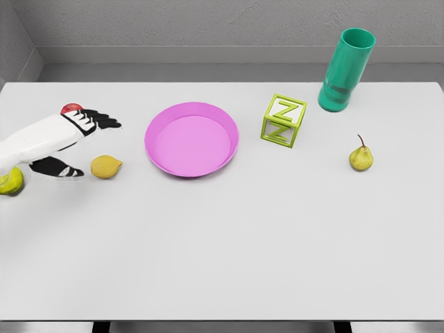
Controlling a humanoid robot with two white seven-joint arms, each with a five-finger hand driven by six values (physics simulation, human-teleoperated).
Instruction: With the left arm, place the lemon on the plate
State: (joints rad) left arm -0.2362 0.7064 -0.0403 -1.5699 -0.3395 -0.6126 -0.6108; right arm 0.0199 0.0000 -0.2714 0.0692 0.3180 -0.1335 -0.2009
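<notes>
The yellow lemon lies on the white table to the left of the pink plate, apart from its rim. My left hand comes in from the left edge and hovers just left of and above the lemon. Its black fingers are spread above the lemon and the thumb reaches out low beside it. The hand is open and holds nothing. The plate holds nothing. The right arm does not show.
A red object peeks out behind my left wrist. A yellow-green fruit lies at the left edge under the forearm. A green letter block, a teal cup and a pear stand at the right.
</notes>
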